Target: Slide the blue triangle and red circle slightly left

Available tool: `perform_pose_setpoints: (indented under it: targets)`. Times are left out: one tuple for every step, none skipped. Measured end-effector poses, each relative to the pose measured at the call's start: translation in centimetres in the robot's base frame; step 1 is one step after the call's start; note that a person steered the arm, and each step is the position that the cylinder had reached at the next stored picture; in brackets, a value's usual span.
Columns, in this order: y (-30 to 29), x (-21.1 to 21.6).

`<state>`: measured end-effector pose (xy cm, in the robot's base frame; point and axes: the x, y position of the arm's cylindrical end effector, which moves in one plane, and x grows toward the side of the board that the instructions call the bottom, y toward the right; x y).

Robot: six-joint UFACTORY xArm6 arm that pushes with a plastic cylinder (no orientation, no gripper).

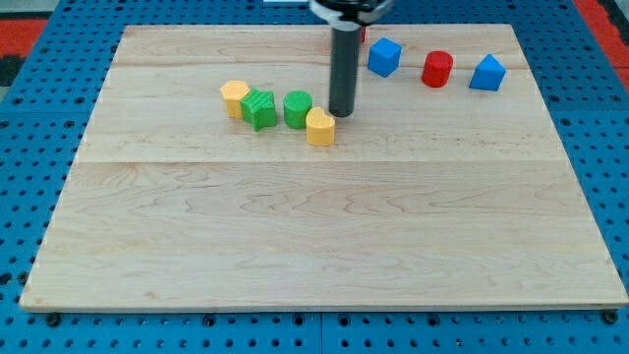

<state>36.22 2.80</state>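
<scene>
Nearest the camera lies bare pale wood: the tabletop (295, 246) is a light board of glued planks, resting on a blue pegboard surface (29, 147) that shows on all sides. Camera view, only one. Blocks sit toward the view's top. One cluster left of centre: yellow block (234, 97), green star-like block (259, 108) touching it, green cylinder (298, 108) just beside, then a yellow heart-shaped block (320, 127). My tip (341, 114) stands just to the view's right of the green cylinder and just above the yellow heart, close to both. No claw on this arm, just the dark rod, so no jaw state to record. Upper right row: blue cube (384, 56), red circle (437, 69), blue triangle (487, 73), each apart from the next, all well clear of my tip. A red scrap (363, 33) shows behind the rod; shape unclear.
</scene>
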Motion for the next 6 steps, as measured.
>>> perform_pose_setpoints:
  targets:
    - [9.1,2.3]
    - [6.3,4.8]
    - [16.8,2.1]
    - [28.6,-0.2]
    - [27.1,-4.3]
    - [22.5,-7.0]
